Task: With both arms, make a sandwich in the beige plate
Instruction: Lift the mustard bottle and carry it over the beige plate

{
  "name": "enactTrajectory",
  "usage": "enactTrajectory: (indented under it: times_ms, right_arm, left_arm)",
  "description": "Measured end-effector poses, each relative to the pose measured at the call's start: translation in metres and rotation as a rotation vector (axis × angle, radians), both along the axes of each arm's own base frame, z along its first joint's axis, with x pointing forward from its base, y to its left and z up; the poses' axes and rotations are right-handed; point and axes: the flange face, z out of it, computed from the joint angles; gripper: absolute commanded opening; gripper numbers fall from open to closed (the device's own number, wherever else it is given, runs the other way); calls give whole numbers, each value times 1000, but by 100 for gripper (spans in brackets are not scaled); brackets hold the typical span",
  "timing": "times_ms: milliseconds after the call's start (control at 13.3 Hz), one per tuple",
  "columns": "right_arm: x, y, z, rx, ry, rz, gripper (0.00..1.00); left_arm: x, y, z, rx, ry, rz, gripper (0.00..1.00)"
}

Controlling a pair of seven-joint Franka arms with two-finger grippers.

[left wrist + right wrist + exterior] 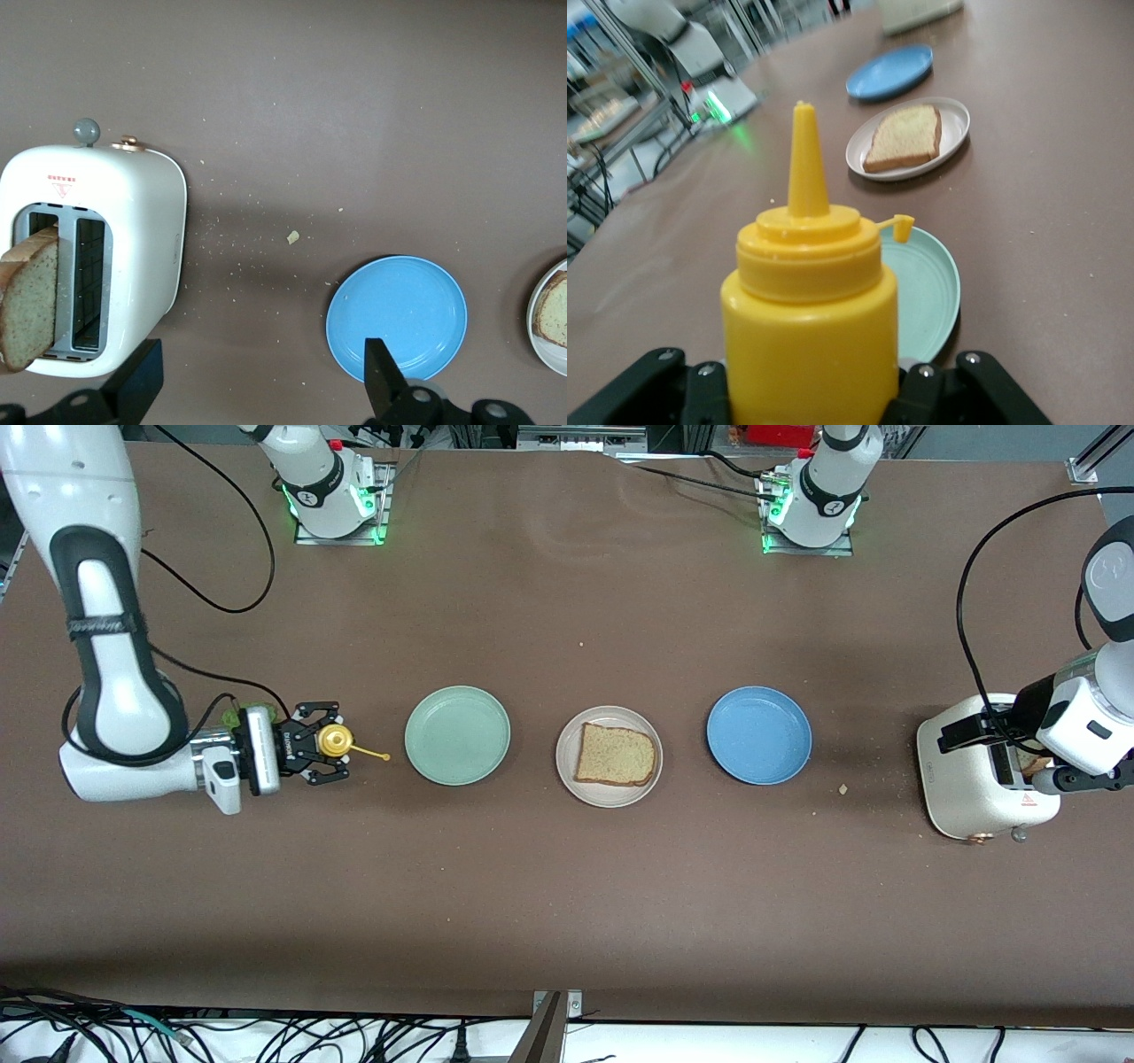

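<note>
Round raised-rim beige plate (pixel 567 775), mid-desk (pixel 567 912), bore one square brown bread slice (pixel 617 755); right claw (pixel 321 742) clamped a smooth yellow squeeze bottle (pixel 336 740); left claw (pixel 257 385) gaped above the glossy white toaster (pixel 966 779).

On the table are three plates, mint green (pixel 457 735), beige (pixel 609 756) and blue (pixel 759 735), two bread slices, one on the beige plate (pixel 617 755), one in the toaster (pixel 28 301), and one toaster (pixel 983 779); one yellow squeeze bottle (pixel 806 328) is in the right claw.

Your stock: glossy yellow plastic bottle (pixel 804 328); matt brown tabletop (pixel 567 886) (crumb-dusted); smooth beige plate (pixel 567 772); glossy white toaster (pixel 133 204); coarse-grained bread slice (pixel 617 755).
</note>
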Motion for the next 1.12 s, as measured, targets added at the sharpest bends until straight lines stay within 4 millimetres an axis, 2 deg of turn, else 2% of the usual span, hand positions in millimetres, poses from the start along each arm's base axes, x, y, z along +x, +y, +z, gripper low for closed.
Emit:
enactTrajectory:
  times_ms: [300,524,824,1124]
  right_arm:
    - [5,114,69,-295,17,30,0]
    - [-10,196,100,-501,-24,29,0]
    - [-54,291,112,-786,-193,108,0]
    - [-99,357,98,-1030,-356,130,0]
  left_arm:
    - [0,0,0,0,0,0,100]
    - [0,0,0,0,1,0,100]
    - [0,0,0,0,1,1,100]
    - [0,1,0,0,1,1,100]
